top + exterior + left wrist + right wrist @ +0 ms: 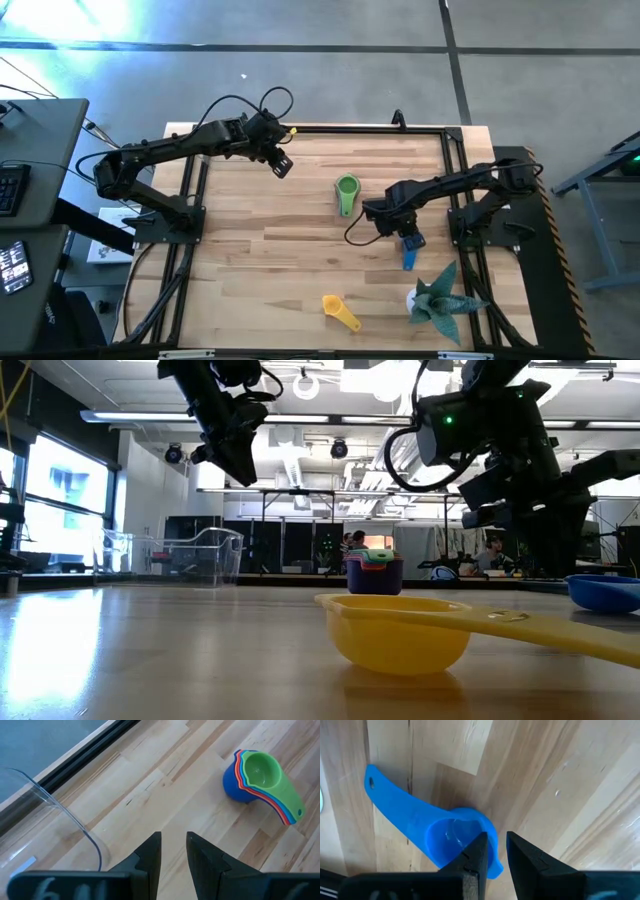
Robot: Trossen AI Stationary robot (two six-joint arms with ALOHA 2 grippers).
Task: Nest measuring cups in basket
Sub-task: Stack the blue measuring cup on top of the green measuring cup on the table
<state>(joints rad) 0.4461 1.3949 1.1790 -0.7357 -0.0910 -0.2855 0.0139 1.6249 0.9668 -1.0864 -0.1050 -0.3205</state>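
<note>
**Right gripper poised over the blue cup**

The right gripper (pixel 494 851) hangs just above the blue measuring cup (pixel 452 837), fingers narrow with one tip at the bowl's rim and nothing held. I'd centre on the rim wall before closing, then lift level. The nested stack (pixel 260 777) lies ahead; the yellow cup (pixel 339 311) well behind. The left gripper (pixel 174 852), narrow and empty, waits beside the basket (pixel 55 815). Pale wooden desk (pixel 260 250); a workshop hall beyond.

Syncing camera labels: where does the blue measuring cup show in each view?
High view: blue measuring cup right of centre, under the right hand.
Low view: far right edge.
Left wrist view: not in it.
Right wrist view: centre-left, at the fingertips.
Shared landmark: the right hand.
</note>
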